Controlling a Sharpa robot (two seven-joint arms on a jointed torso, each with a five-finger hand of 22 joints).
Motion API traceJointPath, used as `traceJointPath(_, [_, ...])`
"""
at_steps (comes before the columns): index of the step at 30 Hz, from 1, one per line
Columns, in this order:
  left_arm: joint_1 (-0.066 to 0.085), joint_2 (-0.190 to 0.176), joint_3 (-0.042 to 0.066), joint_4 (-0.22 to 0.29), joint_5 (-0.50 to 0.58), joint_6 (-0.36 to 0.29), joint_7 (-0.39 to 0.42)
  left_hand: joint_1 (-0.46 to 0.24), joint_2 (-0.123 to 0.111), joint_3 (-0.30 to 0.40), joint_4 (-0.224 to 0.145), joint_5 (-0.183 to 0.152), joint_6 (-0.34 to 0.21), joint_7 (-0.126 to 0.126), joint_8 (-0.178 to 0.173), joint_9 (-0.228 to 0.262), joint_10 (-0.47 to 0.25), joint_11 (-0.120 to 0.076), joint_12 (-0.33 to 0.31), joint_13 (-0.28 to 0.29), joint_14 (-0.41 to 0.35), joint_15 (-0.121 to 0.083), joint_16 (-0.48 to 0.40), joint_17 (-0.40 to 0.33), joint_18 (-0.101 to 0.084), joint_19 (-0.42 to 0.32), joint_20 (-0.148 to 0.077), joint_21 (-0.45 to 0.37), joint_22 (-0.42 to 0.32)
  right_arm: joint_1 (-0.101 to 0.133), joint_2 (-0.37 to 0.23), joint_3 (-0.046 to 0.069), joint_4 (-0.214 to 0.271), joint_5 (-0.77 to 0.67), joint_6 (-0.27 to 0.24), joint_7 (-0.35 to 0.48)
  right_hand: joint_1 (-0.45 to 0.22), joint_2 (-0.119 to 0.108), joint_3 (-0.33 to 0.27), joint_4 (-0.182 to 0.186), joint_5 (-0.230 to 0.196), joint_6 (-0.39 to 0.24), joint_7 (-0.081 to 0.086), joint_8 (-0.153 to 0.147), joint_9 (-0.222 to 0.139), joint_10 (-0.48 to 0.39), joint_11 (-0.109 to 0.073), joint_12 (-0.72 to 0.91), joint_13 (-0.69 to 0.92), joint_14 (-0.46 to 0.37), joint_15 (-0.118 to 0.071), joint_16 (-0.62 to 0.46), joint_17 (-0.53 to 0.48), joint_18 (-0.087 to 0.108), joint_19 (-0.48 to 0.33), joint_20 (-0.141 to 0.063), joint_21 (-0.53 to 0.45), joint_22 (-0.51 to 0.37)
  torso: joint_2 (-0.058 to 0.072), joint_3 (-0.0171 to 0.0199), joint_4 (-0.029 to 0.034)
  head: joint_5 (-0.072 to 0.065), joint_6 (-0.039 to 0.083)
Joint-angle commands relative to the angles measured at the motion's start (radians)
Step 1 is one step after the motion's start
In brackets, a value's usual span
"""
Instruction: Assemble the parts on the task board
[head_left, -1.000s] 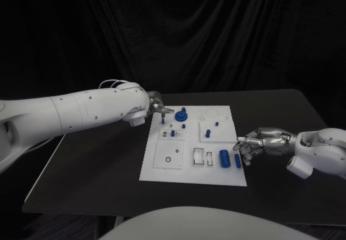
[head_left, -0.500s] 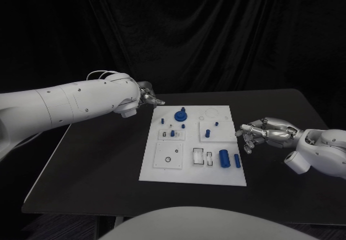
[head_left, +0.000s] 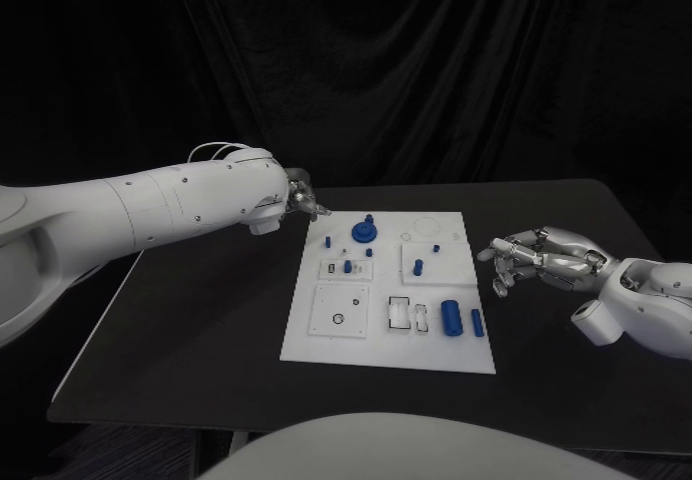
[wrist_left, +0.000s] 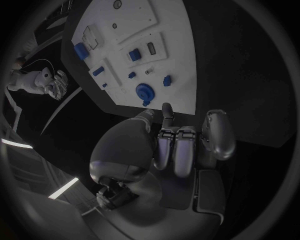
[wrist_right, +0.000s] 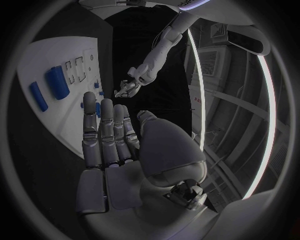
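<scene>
The white task board (head_left: 389, 300) lies flat in the middle of the black surface (head_left: 202, 330), with its long sides running away from the robot. Small blue parts sit on it: a round blue knob piece (head_left: 362, 231) near the far left corner, a short blue peg (head_left: 326, 240) just beside it toward the board's left edge, another small peg (head_left: 417, 267) in the right-hand square panel, and a larger blue cylinder (head_left: 449, 316) lying beside a slim blue bar (head_left: 476, 321) near the board's right edge. The left robot hand (head_left: 300, 196) hangs above the surface just off the board's far left corner, apart from the board; the left wrist view shows its fingers (wrist_left: 177, 150) curled loosely forward with nothing between them and the thumb set off to the side. The right robot hand (head_left: 538, 260) sits just off the board's right edge, near the cylinder but not touching it, and the right wrist view shows its fingers (wrist_right: 106, 135) stretched out side by side, empty, with the thumb apart.
</scene>
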Motion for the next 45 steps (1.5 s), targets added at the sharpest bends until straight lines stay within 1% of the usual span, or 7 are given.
traceJointPath(1, [-0.008,0.015,0.001,-0.021,-0.003,0.069,0.02,0.005,0.003,-0.004,0.0,-0.016,-0.007,0.003,-0.009,-0.004,0.104,0.003,0.004,0.263,0.106,0.003,-0.001,0.263,0.006,-0.009,0.003,-0.01,0.129,-0.002,-0.003,0.001,0.003,0.0,-0.046,0.058,0.009,-0.001,-0.001,0.002,0.007,-0.006,-0.001,0.005,0.001,0.006,-0.001,0.006,-0.001,0.008,-0.002,0.008,-0.001,0.019,0.008,-0.002,0.007,0.002,0.0,0.0001,-0.0005,0.0,0.0])
traceJointPath(7, [-0.026,0.038,0.001,-0.054,-0.003,0.086,0.029,-0.014,0.009,-0.024,0.022,-0.056,-0.007,0.009,-0.021,-0.01,0.104,0.009,0.004,0.263,0.106,0.008,-0.001,0.263,0.008,-0.014,0.009,-0.021,0.128,-0.002,-0.001,0.001,0.004,0.0,-0.096,0.117,0.014,-0.004,-0.002,0.001,0.02,-0.018,0.0,0.007,-0.001,0.005,0.0,0.01,-0.001,0.01,-0.003,0.011,-0.004,0.018,0.009,-0.003,0.011,0.007,0.0,0.0001,-0.0004,-0.002,0.0])
traceJointPath(12, [-0.038,0.053,0.001,-0.077,-0.003,0.089,0.033,-0.018,0.011,-0.03,0.029,-0.059,-0.014,0.012,-0.031,-0.016,0.104,0.011,0.004,0.263,0.106,0.01,-0.001,0.263,0.009,-0.017,0.011,-0.026,0.127,-0.002,-0.003,0.001,0.003,0.0,-0.112,0.132,0.015,-0.003,-0.002,0.001,0.022,-0.02,0.0,0.008,-0.001,0.005,0.0,0.011,-0.001,0.011,-0.003,0.013,-0.004,0.018,0.01,-0.003,0.012,0.008,0.0,-0.0001,-0.0005,-0.001,0.0])
traceJointPath(21, [-0.049,0.072,0.001,-0.105,-0.003,0.109,0.037,-0.011,0.013,-0.033,0.027,-0.057,-0.023,0.016,-0.046,-0.026,0.104,0.014,0.004,0.263,0.106,0.013,-0.001,0.263,0.011,-0.024,0.014,-0.038,0.124,-0.002,0.002,0.001,-0.001,0.0,-0.097,0.118,0.013,-0.002,-0.002,0.003,0.022,-0.021,0.001,0.009,0.0,0.004,0.0,0.013,-0.001,0.011,-0.003,0.014,-0.005,0.018,0.01,-0.003,0.013,0.009,0.0,-0.0006,-0.0008,0.001,0.0])
traceJointPath(31, [-0.06,0.084,0.001,-0.126,-0.003,0.124,0.038,-0.012,0.015,-0.034,0.029,-0.058,-0.024,0.017,-0.05,-0.029,0.103,0.016,0.003,0.263,0.106,0.014,-0.001,0.263,0.012,-0.026,0.015,-0.043,0.123,-0.002,0.006,0.001,-0.002,0.0,-0.077,0.095,0.011,0.005,-0.001,0.003,0.021,-0.021,0.001,0.013,0.0,0.004,0.001,0.017,0.0,0.011,-0.002,0.016,-0.006,0.017,0.01,-0.003,0.015,0.011,0.0,0.0001,-0.0004,-0.005,0.0])
traceJointPath(36, [-0.064,0.09,0.001,-0.136,-0.003,0.131,0.039,-0.013,0.016,-0.035,0.03,-0.058,-0.025,0.018,-0.052,-0.03,0.101,0.017,0.0,0.261,0.106,0.015,-0.001,0.263,0.013,-0.028,0.015,-0.046,0.122,-0.002,0.006,0.001,-0.002,0.0,-0.07,0.081,0.005,0.011,-0.002,0.004,0.016,-0.023,0.002,0.017,0.001,0.003,0.001,0.02,0.001,0.011,-0.002,0.018,-0.007,0.017,0.009,-0.003,0.016,0.013,0.0,0.0,-0.0005,-0.013,0.0])
traceJointPath(45, [-0.071,0.1,0.001,-0.151,-0.003,0.137,0.044,-0.011,0.017,-0.037,0.03,-0.059,-0.03,0.021,-0.056,-0.031,0.095,0.019,-0.006,0.257,0.106,0.017,-0.001,0.263,0.015,-0.035,0.017,-0.057,0.119,-0.002,0.007,0.001,-0.002,0.0,-0.055,0.059,0.0,0.015,-0.004,0.004,0.011,-0.025,0.002,0.02,0.001,0.001,0.002,0.023,0.002,0.011,-0.002,0.019,-0.008,0.017,0.009,-0.003,0.018,0.015,0.0,-0.0002,-0.0012,-0.02,0.0])
